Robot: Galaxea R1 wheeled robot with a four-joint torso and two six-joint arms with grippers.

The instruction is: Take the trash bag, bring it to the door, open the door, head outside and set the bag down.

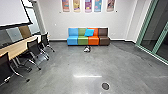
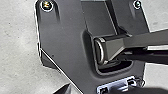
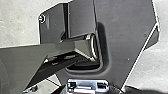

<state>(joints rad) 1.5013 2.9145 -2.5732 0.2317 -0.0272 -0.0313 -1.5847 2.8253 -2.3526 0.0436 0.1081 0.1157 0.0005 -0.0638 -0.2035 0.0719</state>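
Head view shows sofa (image 1: 88,40); wrist views show floor (image 2: 16,47).

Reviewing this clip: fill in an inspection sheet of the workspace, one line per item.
surface: grey floor, shiny, with a round dark disc
job's things: a small light-and-dark bundle on the floor before the sofa, possibly the trash bag; cannot tell
clutter: nothing certain, unless the bundle counts
grippers: nothing seen held
cables: none made out
surroundings: on the head view's left, table and black chairs; ahead, the four-coloured sofa with a blue cushion, posters above; on its right, green-framed glass
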